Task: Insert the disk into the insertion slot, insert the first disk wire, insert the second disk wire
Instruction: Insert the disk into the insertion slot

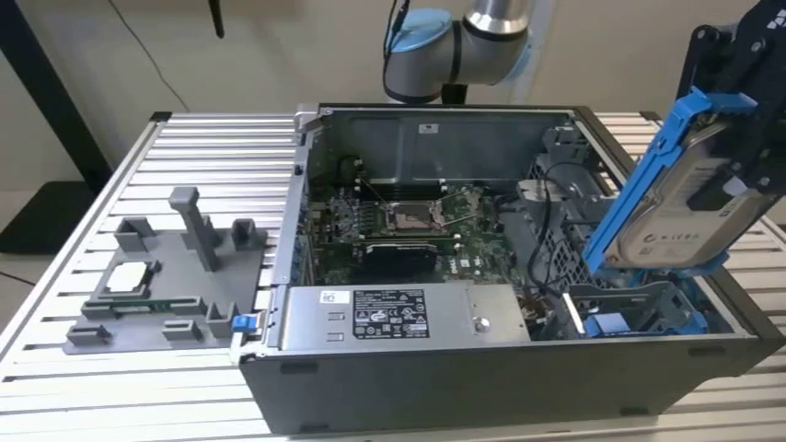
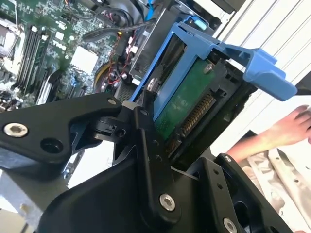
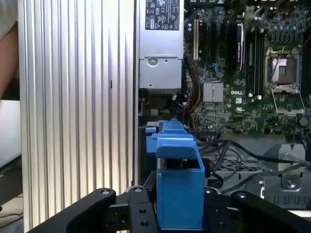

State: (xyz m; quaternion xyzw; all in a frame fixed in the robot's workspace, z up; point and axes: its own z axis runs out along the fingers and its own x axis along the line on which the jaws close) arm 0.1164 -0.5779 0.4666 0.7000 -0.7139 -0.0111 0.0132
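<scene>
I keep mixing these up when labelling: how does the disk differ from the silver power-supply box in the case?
The disk is clipped in bright blue plastic; the power-supply box is bare silver metal. The disk is steeply tilted, held above the case by the gripper; the power-supply box lies flat inside the case. The disk's label is white, the power-supply box's black and white. Both are silver, rectangular and labelled.

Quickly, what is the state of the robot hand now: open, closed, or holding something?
The robot hand: closed on the disk, held tilted above the insertion slot, not yet inserted.
</scene>
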